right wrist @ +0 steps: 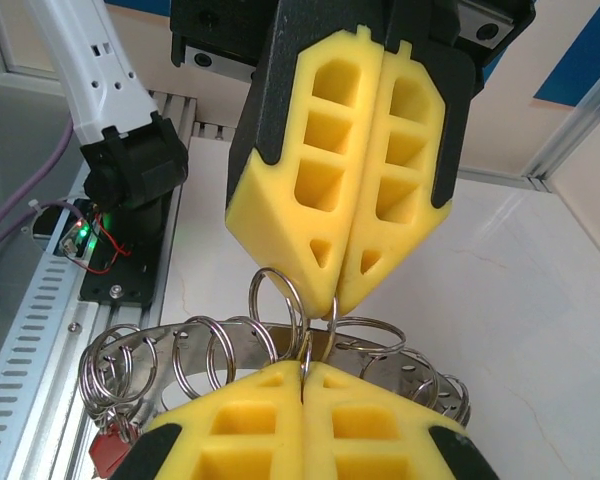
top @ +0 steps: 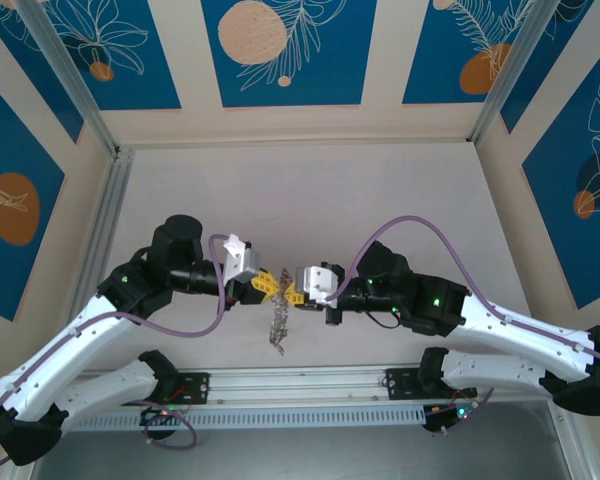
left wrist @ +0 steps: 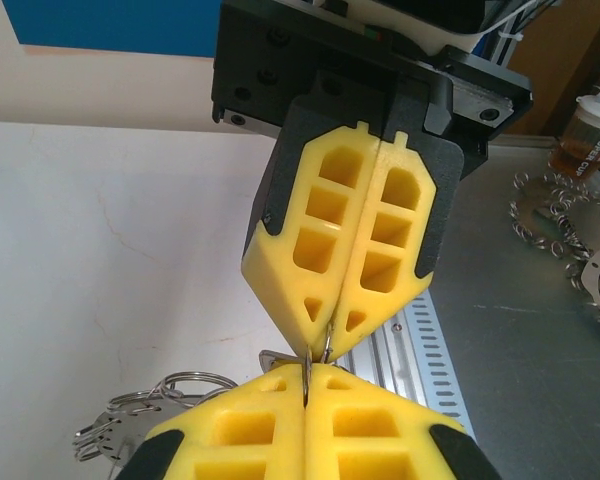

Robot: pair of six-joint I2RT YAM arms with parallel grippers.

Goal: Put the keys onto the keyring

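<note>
Both arms meet nose to nose above the middle of the table (top: 400, 200). The left gripper (top: 271, 284) points in from the left and the right gripper (top: 294, 293) from the right, with their fingertips touching or very nearly so. The jaws of each are fully closed, yellow pads pressed flat together. In the wrist views a thin wire loop runs from one set of closed tips into the other, so both appear pinched on one small split ring (right wrist: 276, 270) of the fringe on the keyring (right wrist: 185, 345). The keyring hangs from that pinch, directly beneath the jaws. From above it shows edge-on as a narrow streak, its long axis running from the jaws toward the near edge. Neither arm is nearer, since each grips at the same spot. A red tag (right wrist: 108, 452) hangs among the rings at the keyring's near end; its key is too small to make out. Judgement: the coming move turns on parting the pinched loop, so any pull should run left-right, across the ring's plane. A slip would drop the whole ring.
</note>
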